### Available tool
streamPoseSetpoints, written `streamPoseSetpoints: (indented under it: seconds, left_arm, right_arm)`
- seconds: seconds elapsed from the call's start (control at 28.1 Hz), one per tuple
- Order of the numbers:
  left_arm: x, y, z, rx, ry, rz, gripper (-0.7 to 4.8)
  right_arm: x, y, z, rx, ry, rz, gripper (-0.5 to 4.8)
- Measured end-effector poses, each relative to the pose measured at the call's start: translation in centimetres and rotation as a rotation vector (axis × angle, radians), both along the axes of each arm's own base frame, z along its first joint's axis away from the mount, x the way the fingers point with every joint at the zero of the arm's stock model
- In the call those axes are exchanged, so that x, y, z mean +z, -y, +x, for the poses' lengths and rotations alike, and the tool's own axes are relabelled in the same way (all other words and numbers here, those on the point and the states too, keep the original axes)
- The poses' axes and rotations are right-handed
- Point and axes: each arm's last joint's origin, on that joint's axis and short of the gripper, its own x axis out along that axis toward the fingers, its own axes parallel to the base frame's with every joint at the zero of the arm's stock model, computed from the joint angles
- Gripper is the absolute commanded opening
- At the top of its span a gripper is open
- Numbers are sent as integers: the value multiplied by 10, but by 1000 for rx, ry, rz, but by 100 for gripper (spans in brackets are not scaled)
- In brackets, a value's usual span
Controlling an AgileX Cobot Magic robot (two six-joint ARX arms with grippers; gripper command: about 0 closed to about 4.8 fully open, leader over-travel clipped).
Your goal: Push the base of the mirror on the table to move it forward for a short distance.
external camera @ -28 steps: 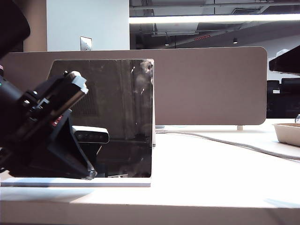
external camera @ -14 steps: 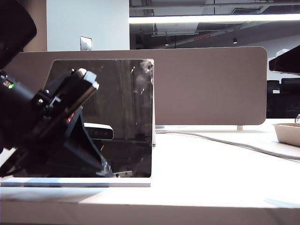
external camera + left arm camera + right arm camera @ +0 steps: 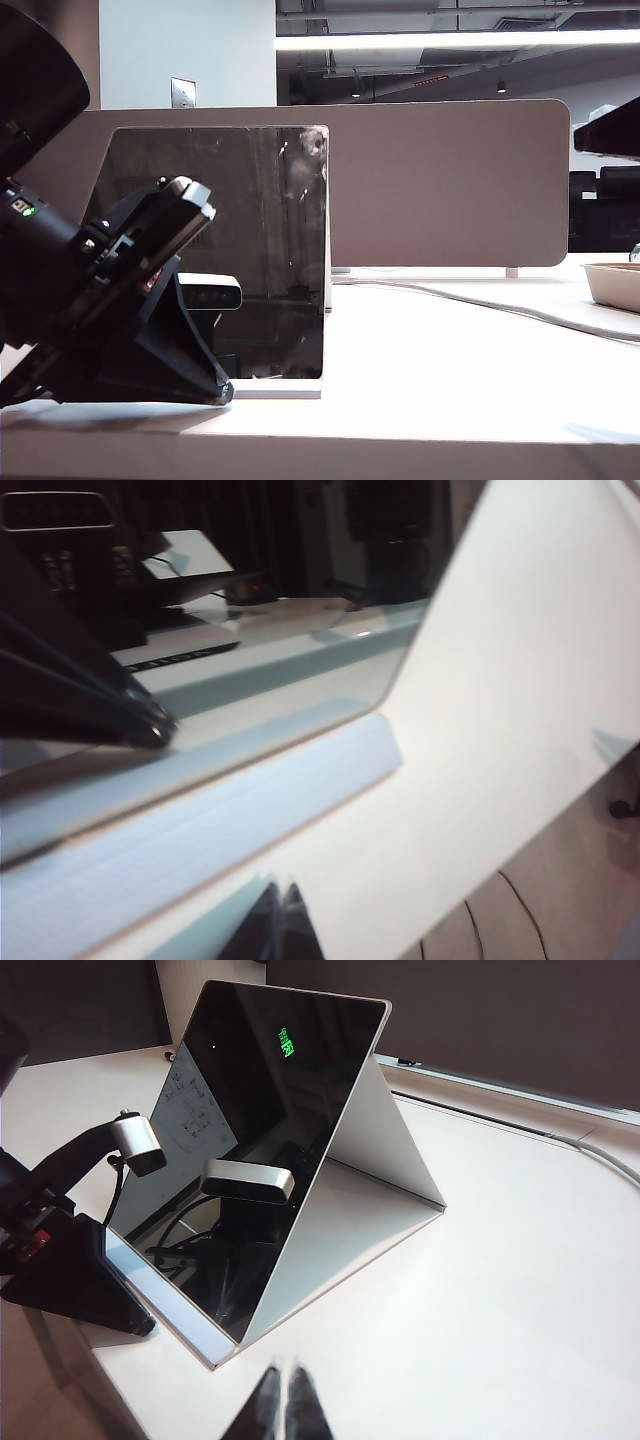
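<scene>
Nearby, left gripper against base, right gripper apart.

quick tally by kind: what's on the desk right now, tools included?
Mirror on its white base: 1
Grey-brown divider panel: 1
Cable: 1
Beige tray, far right, cut off by the frame: 1
Tools: 2. Left tool at the base's front edge; right tool held back from the mirror, fingertips together
Total: 6, all on the white table except the right tool, held above it
</scene>
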Motion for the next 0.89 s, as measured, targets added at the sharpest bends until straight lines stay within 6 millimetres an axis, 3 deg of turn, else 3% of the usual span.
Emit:
streamPoseSetpoints:
  seconds: [0.89]
  left_arm:
    - [1,-3,7,150,82,78,-2]
  right_arm:
    - [0,0,0,0,0,0,22]
